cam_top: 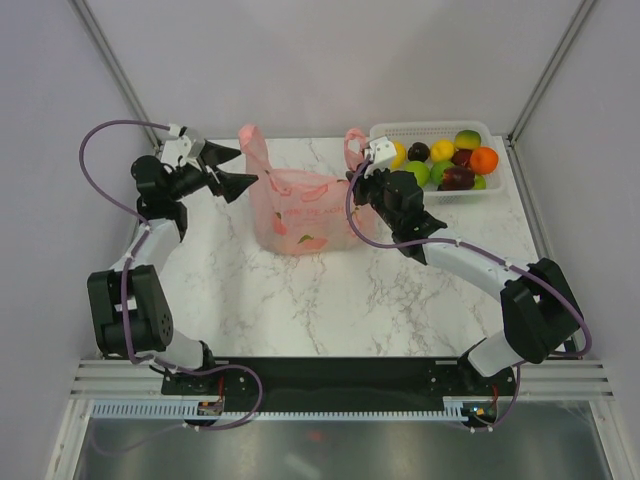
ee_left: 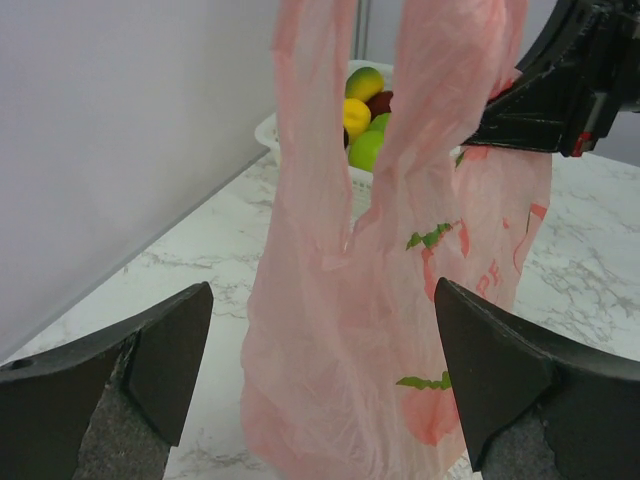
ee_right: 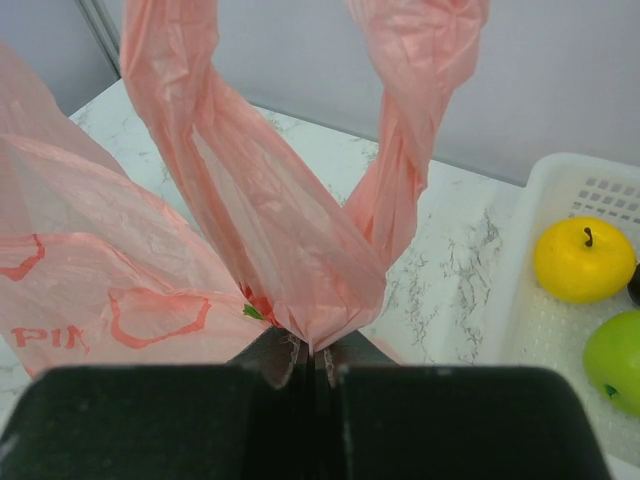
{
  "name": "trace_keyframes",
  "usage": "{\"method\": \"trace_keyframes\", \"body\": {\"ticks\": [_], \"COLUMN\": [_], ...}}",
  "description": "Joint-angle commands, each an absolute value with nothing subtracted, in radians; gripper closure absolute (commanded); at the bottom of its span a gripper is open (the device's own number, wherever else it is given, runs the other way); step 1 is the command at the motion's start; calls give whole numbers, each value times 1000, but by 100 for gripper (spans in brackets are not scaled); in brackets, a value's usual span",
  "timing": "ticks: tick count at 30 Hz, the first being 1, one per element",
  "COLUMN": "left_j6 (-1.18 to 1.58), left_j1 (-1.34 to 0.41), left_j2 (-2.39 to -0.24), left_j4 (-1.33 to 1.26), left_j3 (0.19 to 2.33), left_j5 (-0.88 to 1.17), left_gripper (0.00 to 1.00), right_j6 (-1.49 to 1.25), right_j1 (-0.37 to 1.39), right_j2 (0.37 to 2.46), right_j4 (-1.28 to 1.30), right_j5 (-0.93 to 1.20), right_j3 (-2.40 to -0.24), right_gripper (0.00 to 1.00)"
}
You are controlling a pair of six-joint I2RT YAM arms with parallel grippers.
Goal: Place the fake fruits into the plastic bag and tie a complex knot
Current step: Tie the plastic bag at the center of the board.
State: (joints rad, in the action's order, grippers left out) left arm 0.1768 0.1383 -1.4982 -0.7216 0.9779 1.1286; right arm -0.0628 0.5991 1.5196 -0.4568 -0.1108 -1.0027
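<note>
Plainly, the right gripper (ee_right: 312,352) was clenched on the pink bag (cam_top: 297,212), pinching the plastic at the foot of one handle loop. The left gripper (cam_top: 238,168) stood spread wide, with the bag just ahead of its fingers. The fruits (cam_top: 447,160) lay in the white basket (cam_top: 430,128) beside the bag.
</note>
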Motion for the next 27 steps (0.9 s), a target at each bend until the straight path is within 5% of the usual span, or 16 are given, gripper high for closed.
{"method": "trace_keyframes", "body": {"ticks": [1, 8, 14, 27], "left_j6": [206, 150, 391, 452], "left_j1": [146, 147, 147, 89], "left_j2": [-1513, -1580, -1693, -1749], "left_j4": [-934, -913, -1210, -1223], "left_j3": [963, 1031, 1087, 1178], "left_j5": [1281, 1318, 1358, 1385], "left_gripper": [0, 0, 0, 0], "right_j6": [-45, -35, -31, -28], "right_j1": [595, 592, 591, 588], "right_j2": [1500, 1489, 1489, 1485], "right_j4": [-465, -456, -456, -445], "right_j5": [-95, -92, -91, -81], "right_j3": [-1049, -1039, -1035, -1046], "right_gripper": [100, 100, 100, 100]}}
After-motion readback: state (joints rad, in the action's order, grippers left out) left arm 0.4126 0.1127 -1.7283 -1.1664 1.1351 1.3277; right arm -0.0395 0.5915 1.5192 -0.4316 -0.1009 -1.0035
